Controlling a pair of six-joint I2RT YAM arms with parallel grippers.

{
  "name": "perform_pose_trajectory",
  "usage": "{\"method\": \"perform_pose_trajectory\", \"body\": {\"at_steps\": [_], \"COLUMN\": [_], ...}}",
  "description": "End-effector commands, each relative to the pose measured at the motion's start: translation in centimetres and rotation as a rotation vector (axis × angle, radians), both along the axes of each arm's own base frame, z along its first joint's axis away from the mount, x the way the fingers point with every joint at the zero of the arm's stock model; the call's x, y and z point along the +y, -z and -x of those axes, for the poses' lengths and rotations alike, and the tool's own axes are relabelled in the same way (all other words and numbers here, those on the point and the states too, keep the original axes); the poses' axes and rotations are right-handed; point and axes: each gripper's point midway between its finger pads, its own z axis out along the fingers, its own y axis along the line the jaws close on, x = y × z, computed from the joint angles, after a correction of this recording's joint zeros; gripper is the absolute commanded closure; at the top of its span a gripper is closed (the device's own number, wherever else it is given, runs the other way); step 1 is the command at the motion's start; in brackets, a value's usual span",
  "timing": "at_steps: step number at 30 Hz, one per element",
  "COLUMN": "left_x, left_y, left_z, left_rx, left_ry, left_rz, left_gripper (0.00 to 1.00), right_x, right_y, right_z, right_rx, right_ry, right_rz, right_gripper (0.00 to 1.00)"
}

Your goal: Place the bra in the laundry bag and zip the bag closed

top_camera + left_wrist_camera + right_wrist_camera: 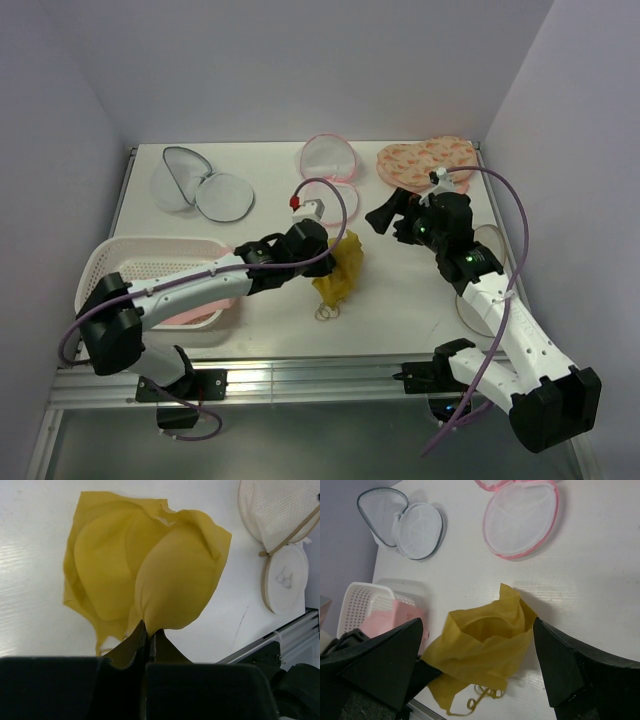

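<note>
The yellow bra (341, 268) hangs crumpled over the middle of the table, its straps trailing at the near side. My left gripper (334, 252) is shut on it; in the left wrist view the closed tips (148, 627) pinch the fabric between the two cups of the bra (150, 575). My right gripper (386, 216) is open and empty, hovering to the right of the bra and above it; in its own view the open gripper (478, 625) frames the bra (485, 640) below. The laundry bag (195, 186), grey-rimmed white mesh, lies open at the back left, also in the right wrist view (402, 522).
A pink-rimmed mesh bag (330, 166) lies open at the back centre. A peach patterned padded piece (425, 160) lies at the back right. A white basket (140, 268) with a pink item stands front left. A beige-rimmed mesh bag (280, 525) lies at the right under my right arm.
</note>
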Motion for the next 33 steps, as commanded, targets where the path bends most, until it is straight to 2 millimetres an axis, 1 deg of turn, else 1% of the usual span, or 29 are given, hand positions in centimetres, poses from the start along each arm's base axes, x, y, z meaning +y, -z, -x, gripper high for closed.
{"method": "perform_pose_trajectory", "body": {"at_steps": [1, 3, 6, 7, 8, 9, 10, 15, 16, 18, 19, 21, 22, 24, 26, 27, 29, 30, 31, 32, 33], "left_x": [-2.7, -3.1, -3.7, -3.9, -4.0, -3.8, -3.8, -3.2, -3.0, -2.6, -2.4, -1.9, -1.7, -1.6, -1.4, -1.4, -1.9, -2.3, -3.0, -3.4, -4.5], "left_y": [-0.9, -0.6, 0.4, 1.4, 1.6, 1.9, 2.7, 4.3, 4.9, 5.5, 6.2, 6.9, 7.6, 7.8, 7.3, 6.8, 4.8, 4.1, 2.1, 1.1, 0.1], "left_z": [-0.5, -0.8, -1.7, -1.9, -2.1, -2.9, -3.2, -5.3, -5.6, -6.2, -6.5, -6.9, -6.8, -6.8, -6.6, -6.6, -6.6, -6.1, -6.2, -6.0, -4.9], "left_rx": [-0.010, -0.013, -0.012, 0.003, 0.005, 0.004, 0.017, 0.024, 0.026, 0.032, 0.039, 0.049, 0.059, 0.062, 0.054, 0.044, 0.020, 0.020, -0.022, -0.041, -0.059], "left_ry": [0.031, 0.036, 0.046, 0.057, 0.061, 0.051, 0.058, 0.047, 0.046, 0.040, 0.036, 0.028, 0.026, 0.029, 0.032, 0.034, 0.058, 0.080, 0.099, 0.105, 0.136], "left_rz": [0.090, 0.089, 0.074, 0.062, 0.062, 0.065, 0.058, 0.048, 0.037, 0.031, 0.018, 0.008, -0.003, 0.003, 0.019, 0.028, 0.057, 0.056, 0.069, 0.063, 0.061], "left_gripper": [1.00, 1.00, 0.99, 0.98, 0.97, 0.96, 0.96, 0.94, 0.93, 0.89, 0.87, 0.87, 0.87, 0.89, 0.97, 0.98, 1.00, 1.00, 1.00, 1.00, 1.00], "right_x": [-0.8, -0.9, -1.0, -1.0, -1.0, -1.0, -1.0, -1.2, -1.3, -1.3, -1.3, -1.2, -1.2, -1.4, -1.4, -1.4, -1.5, -1.7, -1.9, -2.2, -2.6], "right_y": [-1.1, -0.8, -0.6, -0.4, -0.3, -0.3, 0.1, 0.7, 1.1, 1.4, 1.7, 1.9, 2.3, 2.5, 2.7, 2.6, 2.3, 2.1, 1.7, 1.6, 1.0], "right_z": [-0.1, -0.1, -0.1, 0.0, 0.0, -0.1, -0.1, -0.1, -0.1, -0.2, -0.2, -0.2, -0.2, -0.2, -0.2, -0.2, -0.3, -0.3, -0.4, -0.4, -0.6], "right_rx": [-0.049, -0.040, -0.036, -0.031, -0.030, -0.029, -0.020, -0.007, 0.002, 0.009, 0.015, 0.022, 0.029, 0.034, 0.035, 0.032, 0.031, 0.028, 0.018, 0.019, 0.007], "right_ry": [0.021, 0.021, 0.023, 0.023, 0.024, 0.025, 0.025, 0.030, 0.032, 0.033, 0.031, 0.032, 0.031, 0.037, 0.039, 0.041, 0.047, 0.056, 0.066, 0.077, 0.102], "right_rz": [0.040, 0.046, 0.053, 0.055, 0.057, 0.058, 0.062, 0.076, 0.081, 0.084, 0.085, 0.086, 0.088, 0.090, 0.092, 0.094, 0.095, 0.100, 0.103, 0.110, 0.116], "right_gripper": [0.02, 0.02, 0.02, 0.01, 0.02, 0.01, 0.02, 0.02, 0.02, 0.02, 0.02, 0.02, 0.02, 0.02, 0.02, 0.02, 0.02, 0.02, 0.02, 0.02, 0.02]}}
